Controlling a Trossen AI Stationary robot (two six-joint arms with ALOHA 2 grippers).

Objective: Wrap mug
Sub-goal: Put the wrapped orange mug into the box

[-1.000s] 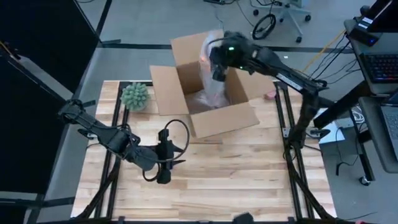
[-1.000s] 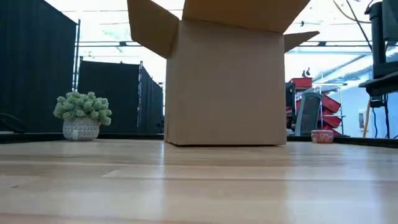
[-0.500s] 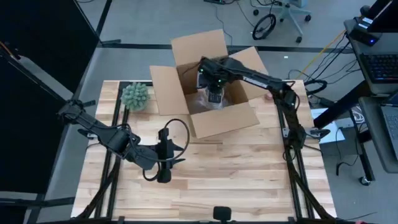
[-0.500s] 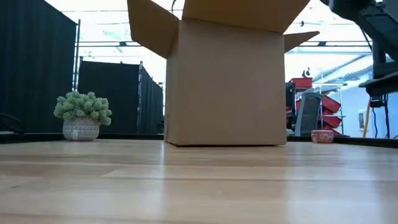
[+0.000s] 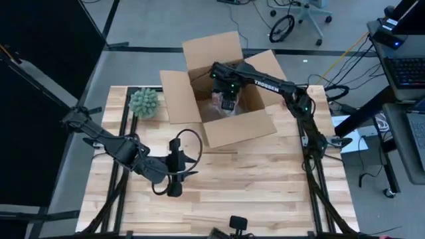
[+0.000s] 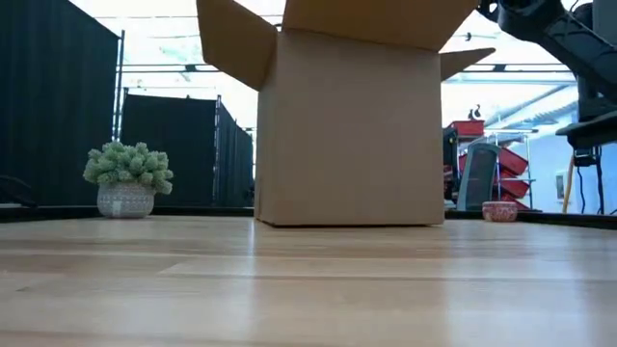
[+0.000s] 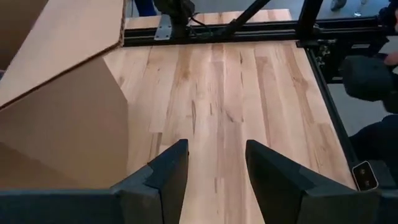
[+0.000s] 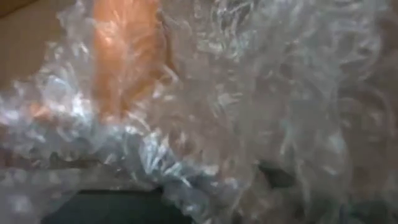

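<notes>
An orange mug (image 8: 127, 56) shows through clear bubble wrap (image 8: 249, 93) that fills the right wrist view. The wrapped bundle (image 5: 221, 106) sits inside the open cardboard box (image 5: 236, 129) at the table's far middle. My right gripper (image 5: 226, 98) reaches down into the box, shut on the bundle; the wrap hides its fingers. What the bundle rests on does not show. My left gripper (image 7: 216, 149) waits open and holding nothing, low over the table's left middle (image 5: 189, 164), near the box's front flap. My right gripper holds the bubble-wrapped mug from above, inside the box. The wrap (image 8: 186, 162) bunches over the fingers and hides the place of contact, so the part held and the number of layers cannot be told.
A small potted plant (image 5: 144, 103) stands at the table's far left beside the box. A small red bowl (image 6: 498, 211) sits at the far right edge. The box's four flaps stand open. Bare wooden tabletop (image 5: 252, 186) lies between the box and the near edge.
My right gripper has come down from above the box's far side into the box, carrying the bubble-wrapped mug with it. The bundle, which hung above the box's rim a second ago, is now low inside the box.
</notes>
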